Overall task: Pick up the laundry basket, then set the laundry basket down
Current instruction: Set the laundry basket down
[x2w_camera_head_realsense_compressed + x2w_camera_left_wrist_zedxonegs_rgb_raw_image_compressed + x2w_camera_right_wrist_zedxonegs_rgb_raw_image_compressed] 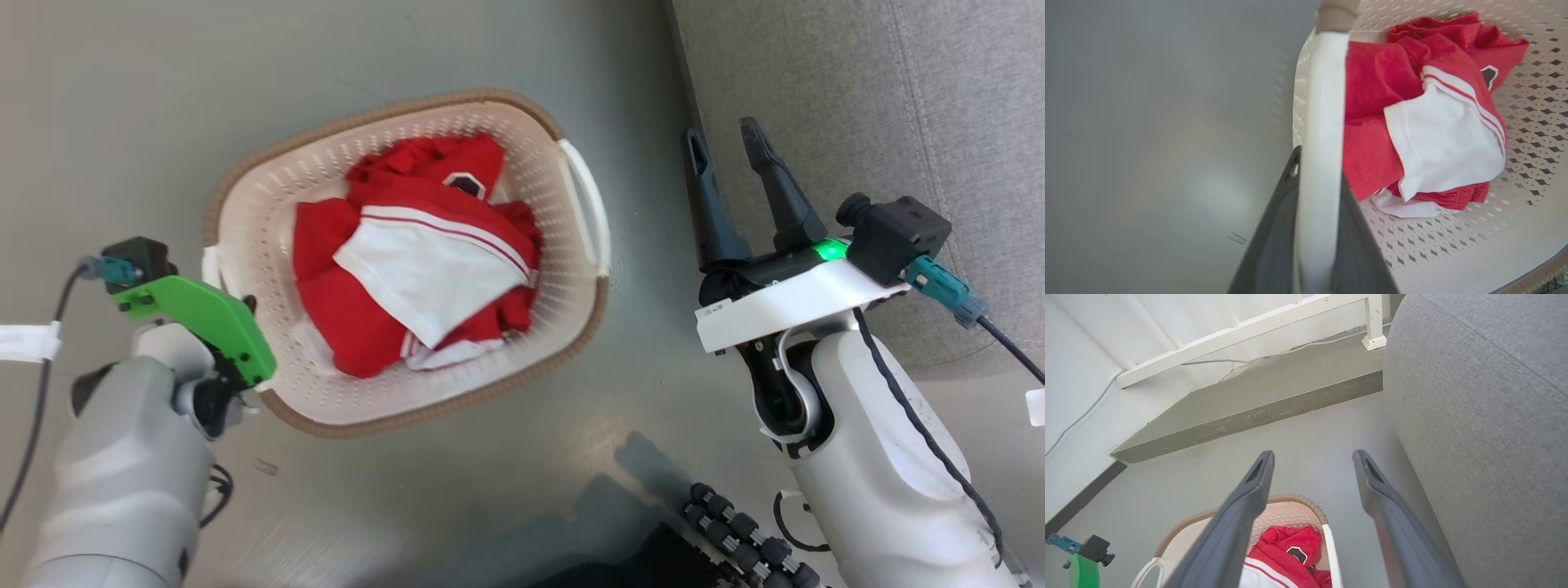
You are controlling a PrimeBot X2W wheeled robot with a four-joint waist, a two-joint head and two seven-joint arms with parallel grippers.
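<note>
The robot's left gripper (1318, 171) is clamped on the white left handle (1321, 102) of the laundry basket (260, 204), one dark finger pressed to each side of the bar, with no gap visible in the left wrist view. The basket's bowl spreads out to that gripper's right and ahead of it, with a bundle of red and white clothes (424, 269) heaped in the middle. The grip sits on the handle rather than the woven-look rim, most likely because the handle is the one part slim enough for the fingers to close around.

The right gripper (722, 131) hangs with its fingers spread and nothing between them. The basket's right handle (589, 204) lies off to its left, near but not touching, and a grey sofa (857, 98) stands close on its other side. In its wrist view the basket sits below and behind the fingertips, with bare grey floor (1310, 428) and a low step (1274, 396) ahead.

With one handle held and the other free, the pick-up looks half prepared: a basket this wide would probably tip if raised from one side alone. Whether the basket rests fully on the floor cannot be told from these views
</note>
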